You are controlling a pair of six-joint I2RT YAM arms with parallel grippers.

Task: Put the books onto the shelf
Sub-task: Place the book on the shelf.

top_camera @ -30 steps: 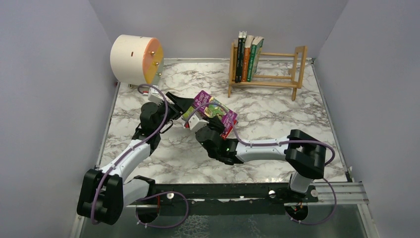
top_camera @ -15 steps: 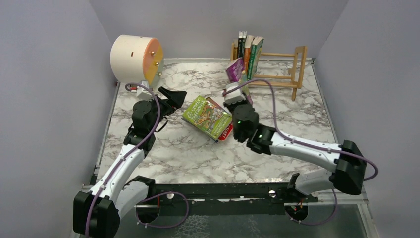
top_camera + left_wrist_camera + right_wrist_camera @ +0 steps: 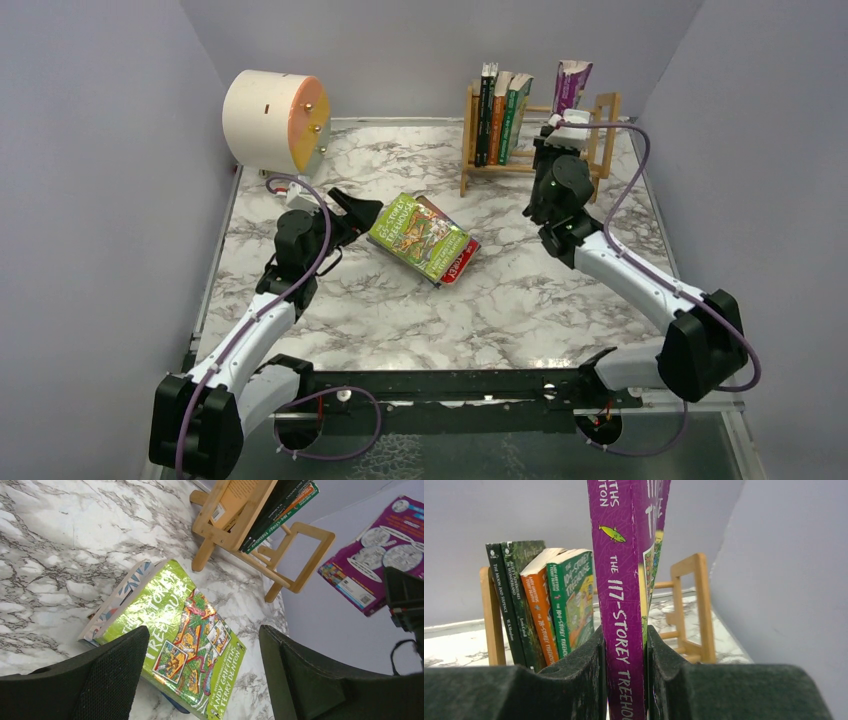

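The right tool (image 3: 568,122) clamps the purple book (image 3: 572,80) upright above the shelf (image 3: 606,125) for slotting beside those standing, while the left tool (image 3: 360,212) gapes empty by the green book (image 3: 418,235).

This is a robot test booth, like a lab. Plain grey walls (image 3: 100,150) stand left of my left hand (image 3: 360,214), right of my right hand (image 3: 569,120) and ahead of both. Behind them a black metal rail (image 3: 450,385) runs along the marble-look table (image 3: 520,300) edge.
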